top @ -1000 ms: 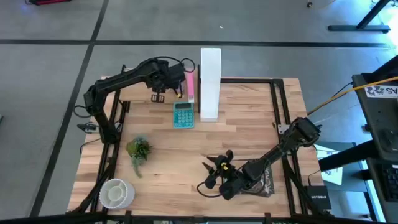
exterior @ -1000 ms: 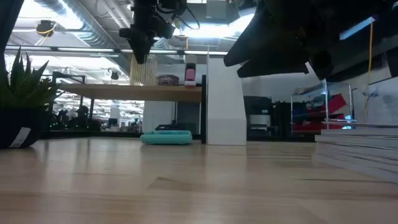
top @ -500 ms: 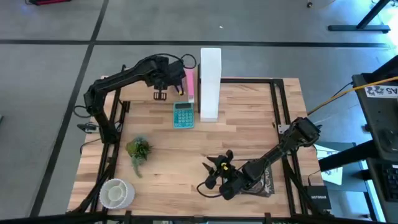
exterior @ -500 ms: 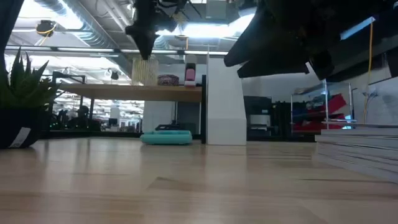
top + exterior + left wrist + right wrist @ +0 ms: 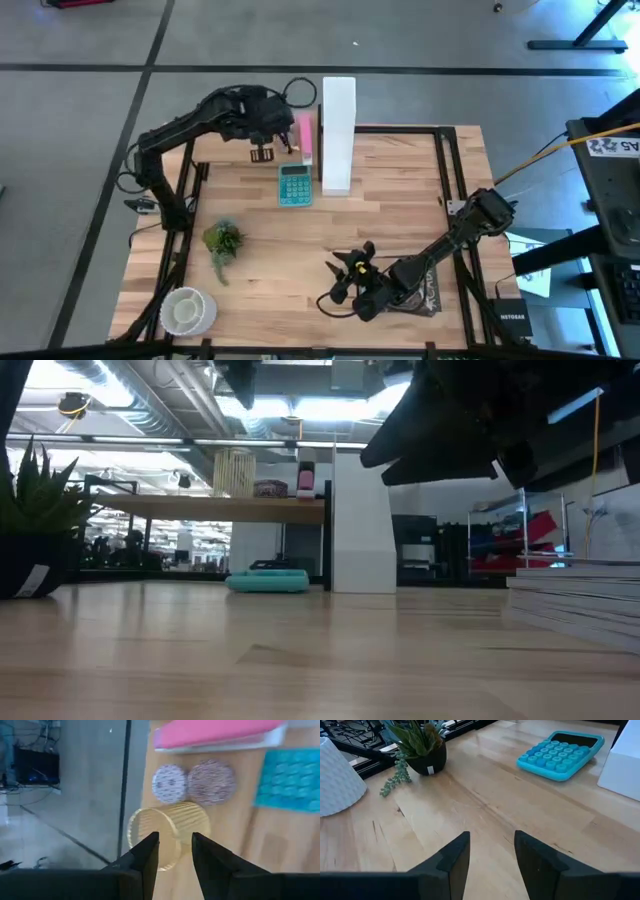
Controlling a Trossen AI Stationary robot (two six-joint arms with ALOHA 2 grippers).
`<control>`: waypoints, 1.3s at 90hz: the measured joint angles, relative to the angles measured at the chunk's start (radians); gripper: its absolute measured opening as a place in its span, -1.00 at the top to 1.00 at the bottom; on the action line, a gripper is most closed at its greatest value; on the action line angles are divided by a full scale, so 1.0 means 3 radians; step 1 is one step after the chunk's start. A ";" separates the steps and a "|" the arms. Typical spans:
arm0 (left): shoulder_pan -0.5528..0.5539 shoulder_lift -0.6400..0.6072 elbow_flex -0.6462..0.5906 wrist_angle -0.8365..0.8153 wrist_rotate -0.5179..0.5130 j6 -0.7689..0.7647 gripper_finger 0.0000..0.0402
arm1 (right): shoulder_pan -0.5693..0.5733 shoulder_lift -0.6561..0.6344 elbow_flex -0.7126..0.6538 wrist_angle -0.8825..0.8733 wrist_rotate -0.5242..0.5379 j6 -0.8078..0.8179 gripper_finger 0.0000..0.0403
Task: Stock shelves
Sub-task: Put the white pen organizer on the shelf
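Note:
The shelf [image 5: 180,508] is a raised wood plank at the table's far left, beside the tall white file box [image 5: 360,520]. A ribbed cream cup [image 5: 233,472], round tins [image 5: 169,782] and a pink item [image 5: 305,135] stand on the shelf. My left gripper [image 5: 175,842] hangs open straight above the cup [image 5: 167,837], clear of it, and shows in the high view [image 5: 262,153]. My right gripper [image 5: 340,280] waits open near the front edge, with nothing between its fingers [image 5: 492,852].
A teal calculator [image 5: 294,184] lies on the table in front of the shelf. A small potted plant [image 5: 222,240] and a white ribbed pot [image 5: 185,310] stand at the front left. A stack of magazines [image 5: 575,595] lies under my right arm.
My left gripper has risen from just above the cup's rim, almost leaving the top of the low view. The cup stays upright on the shelf.

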 joint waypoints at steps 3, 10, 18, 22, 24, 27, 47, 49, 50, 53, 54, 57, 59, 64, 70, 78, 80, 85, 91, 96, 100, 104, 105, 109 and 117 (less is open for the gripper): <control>-0.0088 -0.0019 0.0002 -0.0002 0.0001 -0.0118 0.50 | 0.0000 0.0000 0.0000 -0.0005 0.0000 -0.0001 0.31; -0.0298 -0.0046 0.0002 -0.0002 0.0025 -0.0455 0.50 | 0.0000 0.0000 0.0000 -0.0006 0.0000 -0.0002 0.31; -0.0574 -0.0083 -0.0002 -0.0002 0.0247 -0.0910 0.50 | 0.0000 0.0000 -0.0001 -0.0006 0.0000 -0.0011 0.31; -0.0715 -0.0119 -0.0002 0.0000 0.0451 -0.1123 0.50 | 0.0000 0.0000 -0.0001 -0.0007 0.0000 -0.0011 0.31; -0.0791 -0.0128 -0.0002 -0.0002 0.0561 -0.1219 0.50 | 0.0000 0.0000 -0.0001 -0.0005 0.0000 -0.0012 0.31; -0.0908 -0.0139 -0.0001 -0.0003 0.0729 -0.1379 0.50 | 0.0000 0.0000 -0.0001 -0.0006 0.0000 -0.0013 0.31; -0.1874 -0.0165 -0.0002 -0.0002 0.1224 -0.2397 0.50 | 0.0000 0.0000 -0.0001 -0.0005 0.0000 -0.0013 0.31; -0.1975 -0.0165 -0.0002 -0.0002 0.1226 -0.2464 0.50 | 0.0000 0.0000 -0.0001 -0.0005 0.0000 -0.0013 0.31; -0.2032 -0.0165 -0.0002 -0.0002 0.1226 -0.2501 0.50 | 0.0000 0.0000 -0.0001 -0.0005 0.0000 -0.0013 0.31; -0.2190 -0.0165 -0.0009 0.0002 0.1230 -0.2620 0.50 | 0.0000 0.0000 -0.0001 -0.0005 0.0000 -0.0013 0.31; -0.2242 -0.0166 -0.0016 0.0003 0.1231 -0.2666 0.50 | 0.0000 0.0000 -0.0001 -0.0005 0.0000 -0.0013 0.31; -0.2389 -0.0169 -0.0045 0.0000 0.1235 -0.2818 0.50 | 0.0000 0.0000 -0.0001 -0.0005 0.0000 -0.0013 0.31; -0.2487 -0.0169 -0.0064 -0.0006 0.1236 -0.2928 0.50 | 0.0000 0.0000 -0.0001 -0.0005 0.0001 -0.0014 0.31; -0.2735 -0.0169 -0.0122 0.0000 0.1232 -0.3212 0.50 | 0.0000 0.0000 -0.0001 -0.0004 0.0003 -0.0014 0.31; -0.3029 -0.0169 -0.0214 0.0000 0.1209 -0.3595 0.50 | 0.0000 0.0000 -0.0001 -0.0004 0.0003 -0.0014 0.31; -0.3404 -0.0169 -0.0406 0.0008 0.1200 -0.4077 0.50 | 0.0000 0.0000 -0.0001 -0.0004 0.0017 -0.0015 0.31; -0.3497 -0.0169 -0.0470 0.0027 0.1201 -0.4193 0.50 | 0.0000 0.0000 -0.0001 -0.0004 0.0018 -0.0015 0.31; -0.3705 -0.0169 -0.0650 0.0136 0.1202 -0.4517 0.50 | 0.0000 0.0000 -0.0001 -0.0004 0.0024 -0.0019 0.31; -0.3936 -0.0169 -0.0899 0.0341 0.1187 -0.4913 0.50 | 0.0000 0.0000 -0.0001 -0.0004 0.0029 -0.0032 0.31; -0.4091 -0.0168 -0.1101 0.0513 0.1185 -0.5216 0.50 | 0.0000 0.0000 -0.0001 -0.0004 0.0043 -0.0060 0.31; -0.4207 -0.0168 -0.1269 0.0708 0.1235 -0.5394 0.50 | 0.0000 0.0000 -0.0001 -0.0002 0.0052 -0.0097 0.31; -0.4303 -0.0166 -0.1414 0.0915 0.1323 -0.5517 0.50 | 0.0000 0.0000 -0.0001 0.0003 0.0052 -0.0111 0.31; -0.4327 -0.0166 -0.1448 0.0954 0.1343 -0.5561 0.50 | 0.0000 0.0000 -0.0001 0.0004 0.0052 -0.0111 0.31; -0.4418 -0.0164 -0.1579 0.1067 0.1428 -0.5704 0.50 | 0.0000 0.0000 -0.0001 0.0004 0.0051 -0.0111 0.31; -0.4563 -0.0164 -0.1779 0.1174 0.1569 -0.6012 0.50 | 0.0000 0.0000 -0.0001 0.0005 0.0038 -0.0109 0.31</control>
